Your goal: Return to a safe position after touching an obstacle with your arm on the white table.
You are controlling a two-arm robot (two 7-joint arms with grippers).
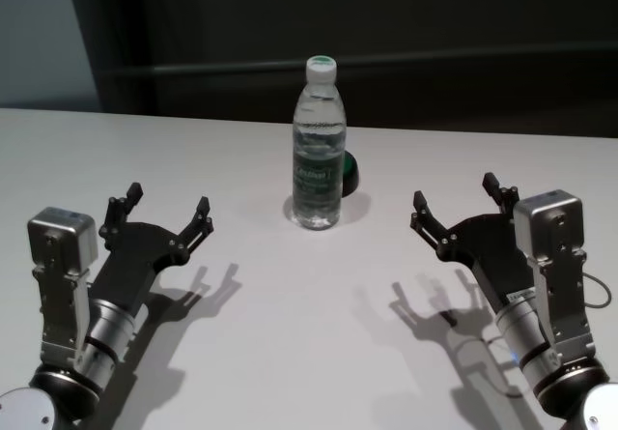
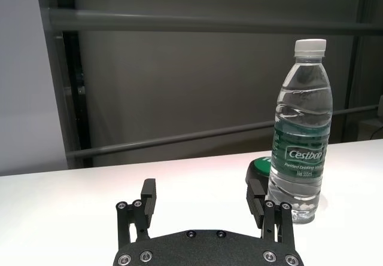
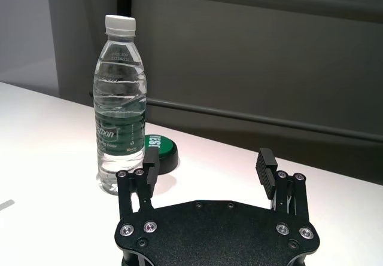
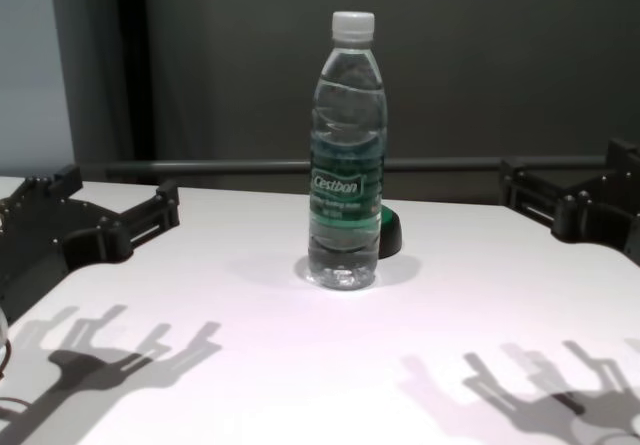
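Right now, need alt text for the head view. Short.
A capped water bottle stands upright mid-table, a green disc just behind it. The left tool and right tool sit open, low on either side, both clear of the bottle.

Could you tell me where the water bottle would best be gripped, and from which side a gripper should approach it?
Probably at mid-body on the label band of the water bottle, fingers closing horizontally. It stands upright on the white table, and a green button sits just behind it, so approach from the front or either side. Left gripper and right gripper are both open.
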